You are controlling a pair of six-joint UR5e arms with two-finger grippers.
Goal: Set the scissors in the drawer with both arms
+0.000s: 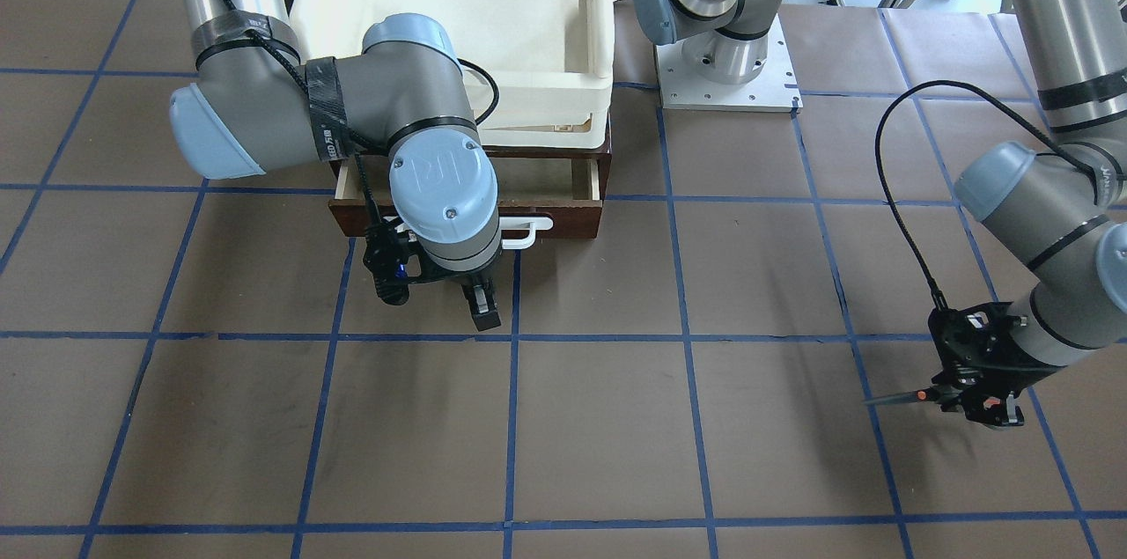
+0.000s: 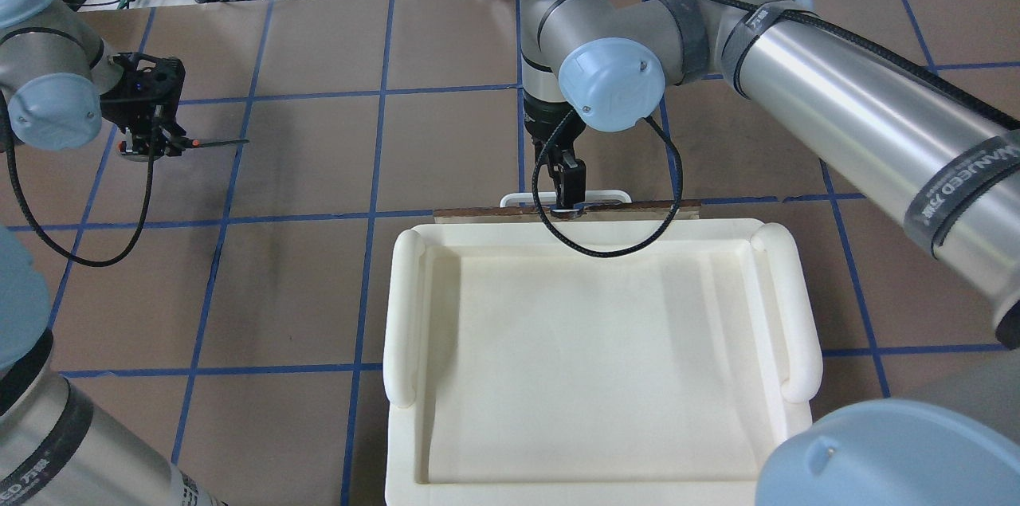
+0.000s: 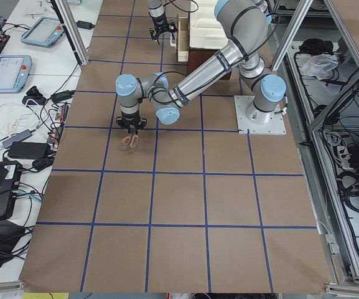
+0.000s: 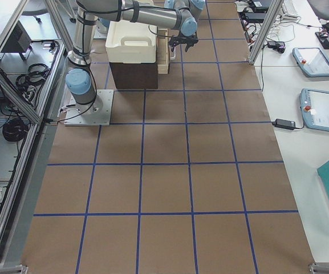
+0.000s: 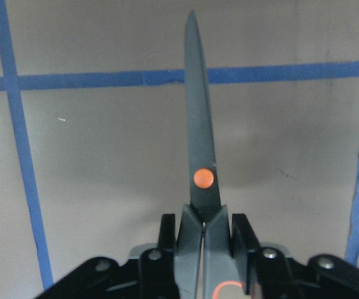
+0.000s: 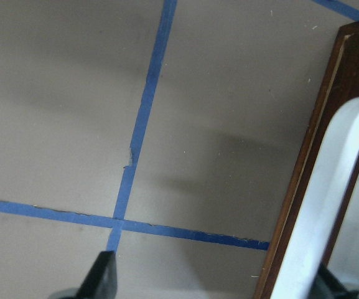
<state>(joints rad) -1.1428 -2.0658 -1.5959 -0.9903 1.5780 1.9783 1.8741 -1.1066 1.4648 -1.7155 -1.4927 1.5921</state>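
Overhanging the open drawer [image 1: 572, 220], right arm [image 1: 423, 101], foam tray [image 1: 599, 13] atop cabinet [image 4: 133, 75]

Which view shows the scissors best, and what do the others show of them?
The left wrist-mounted view: the scissors fill it, blades closed, orange pivot clear. Front-facing and overhead show them small, level in the left gripper. Exterior left shows mainly orange handles. The rest show none.

the worktop [image 1: 599, 436] is big and brown, with blue tape lines [image 1: 510, 418] that make squares on it. a white desk [image 3: 45, 65] stands beside one end, with two tablets [image 3: 6, 71] and lots of cables [image 3: 17, 134] on it. silver metal posts [image 3: 70, 31] stand at the edges.
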